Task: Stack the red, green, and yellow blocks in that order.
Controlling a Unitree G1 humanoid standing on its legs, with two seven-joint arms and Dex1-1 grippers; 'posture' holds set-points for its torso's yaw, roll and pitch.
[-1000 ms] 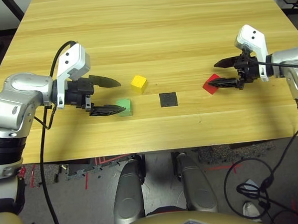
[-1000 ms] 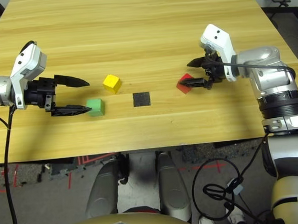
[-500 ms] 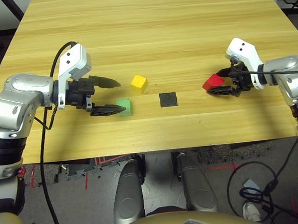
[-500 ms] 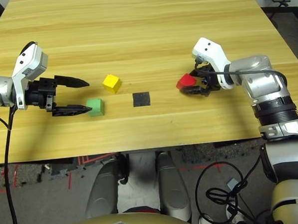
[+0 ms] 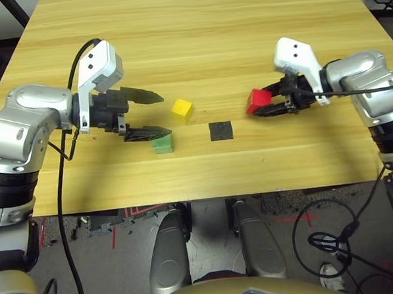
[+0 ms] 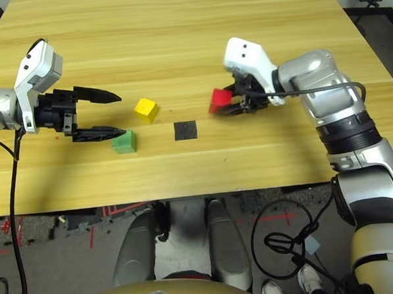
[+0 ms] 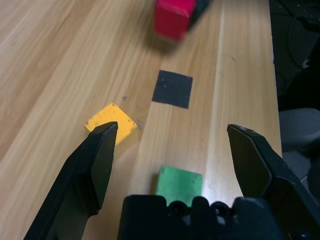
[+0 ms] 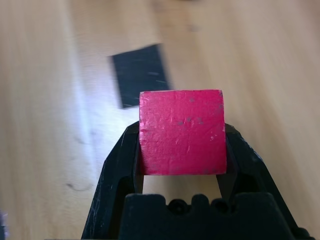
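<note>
My right gripper [image 5: 263,104] is shut on the red block [image 5: 257,100], which hangs just above the table, right of the black patch [image 5: 222,130]; in the right wrist view the red block [image 8: 181,131] sits squeezed between both fingers. The yellow block [image 5: 182,110] lies left of the patch. The green block [image 5: 161,144] lies a little nearer me. My left gripper [image 5: 159,113] stands open above the table, its near fingertip over the green block's far edge. The left wrist view has the green block [image 7: 179,183] low between the fingers and the yellow block [image 7: 111,123] beside one finger.
The wooden table [image 5: 197,35] stretches wide beyond both arms. The flat black square patch [image 6: 186,130] lies between the blocks near the table's front. A black cable [image 5: 60,193] runs down from my left wrist past the table edge.
My right gripper has lifted the red block and carried it left, toward the black patch. My left gripper has risen slightly and still stands open over the green block.
</note>
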